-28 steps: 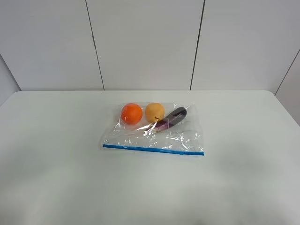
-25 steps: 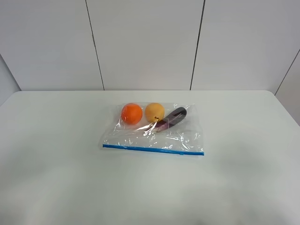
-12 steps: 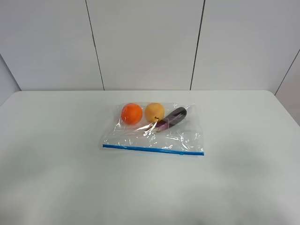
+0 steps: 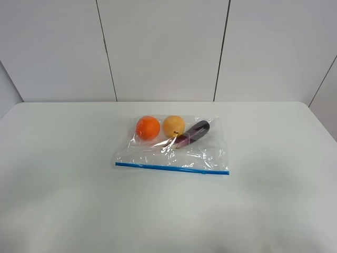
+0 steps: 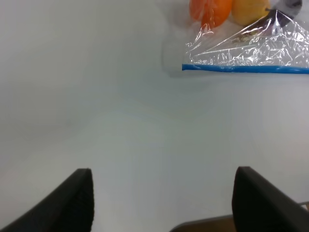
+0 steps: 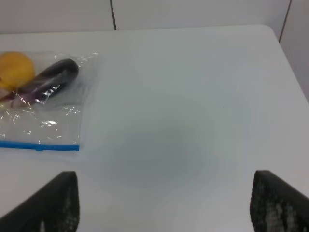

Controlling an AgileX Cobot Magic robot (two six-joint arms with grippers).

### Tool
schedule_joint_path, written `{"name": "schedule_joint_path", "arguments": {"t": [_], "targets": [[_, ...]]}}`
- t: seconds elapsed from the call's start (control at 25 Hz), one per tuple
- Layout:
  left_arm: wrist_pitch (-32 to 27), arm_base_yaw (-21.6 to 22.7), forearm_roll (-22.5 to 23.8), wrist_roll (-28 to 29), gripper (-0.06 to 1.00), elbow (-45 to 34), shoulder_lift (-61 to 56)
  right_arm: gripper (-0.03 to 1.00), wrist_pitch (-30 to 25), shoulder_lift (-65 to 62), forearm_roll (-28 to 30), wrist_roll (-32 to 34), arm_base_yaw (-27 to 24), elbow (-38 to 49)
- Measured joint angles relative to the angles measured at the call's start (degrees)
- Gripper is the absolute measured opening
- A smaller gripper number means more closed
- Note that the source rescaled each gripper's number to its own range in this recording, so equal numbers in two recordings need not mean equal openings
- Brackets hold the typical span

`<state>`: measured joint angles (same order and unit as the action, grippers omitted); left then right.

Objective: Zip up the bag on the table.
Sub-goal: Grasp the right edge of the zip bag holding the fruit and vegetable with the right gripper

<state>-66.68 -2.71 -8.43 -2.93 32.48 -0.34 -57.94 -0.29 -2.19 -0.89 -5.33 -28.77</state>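
Note:
The clear crinkly bag (image 4: pixel 174 150) lies flat in the middle of the white table (image 4: pixel 63 200), its blue zipper strip (image 4: pixel 171 168) along the near edge. Inside are an orange fruit (image 4: pixel 148 127), a yellow fruit (image 4: pixel 174 126) and a purple eggplant (image 4: pixel 192 133). The bag also shows in the left wrist view (image 5: pixel 251 48) and in the right wrist view (image 6: pixel 41 111). My left gripper (image 5: pixel 164 200) is open, well short of the bag. My right gripper (image 6: pixel 164 205) is open, off to the bag's right. Neither gripper shows in the exterior view.
A grey panelled wall (image 4: pixel 163 50) stands behind the table's far edge. The table's right edge (image 6: pixel 282 48) shows in the right wrist view.

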Motion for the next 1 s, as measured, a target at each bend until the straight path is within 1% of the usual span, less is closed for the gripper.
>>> {"name": "schedule_joint_path", "arguments": {"t": [0.12, 0.24, 0.32, 0.4, 0.52, 0.6, 0.68, 0.8, 0.92, 0.96, 1.0], "targets": [[0.0, 0.0, 0.0, 0.0, 0.94, 0.0, 0.0, 1.0, 0.8, 0.0, -1.6, 0.0, 0.0, 0.0], [0.0, 0.0, 0.0, 0.0, 0.94, 0.0, 0.0, 1.0, 5.0, 0.2, -3.9, 2.0, 0.0, 0.0], [0.0, 0.0, 0.0, 0.0, 0.94, 0.0, 0.0, 1.0, 7.0, 2.2, -4.2, 3.6, 0.0, -0.3], [0.0, 0.0, 0.0, 0.0, 0.94, 0.0, 0.0, 1.0, 8.7, 7.9, -4.2, 4.2, 0.0, -0.4], [0.0, 0.0, 0.0, 0.0, 0.94, 0.0, 0.0, 1.0, 13.1, 19.4, -4.8, 4.4, 0.0, -0.5], [0.0, 0.0, 0.0, 0.0, 0.94, 0.0, 0.0, 1.0, 16.8, 28.2, -6.2, 4.5, 0.0, -0.6], [0.0, 0.0, 0.0, 0.0, 0.94, 0.0, 0.0, 1.0, 19.3, 36.6, -8.7, 4.1, 0.0, -0.8], [0.0, 0.0, 0.0, 0.0, 0.94, 0.0, 0.0, 1.0, 21.5, 49.5, -16.0, -0.1, 0.0, -0.8], [0.0, 0.0, 0.0, 0.0, 0.94, 0.0, 0.0, 1.0, 24.3, 61.5, -27.7, -8.3, 0.0, -0.8], [0.0, 0.0, 0.0, 0.0, 0.94, 0.0, 0.0, 1.0, 25.4, 64.3, -31.1, -11.7, 0.0, -0.8], [0.0, 0.0, 0.0, 0.0, 0.94, 0.0, 0.0, 1.0, 26.5, 67.3, -35.8, -15.3, 0.0, -0.8]]}}
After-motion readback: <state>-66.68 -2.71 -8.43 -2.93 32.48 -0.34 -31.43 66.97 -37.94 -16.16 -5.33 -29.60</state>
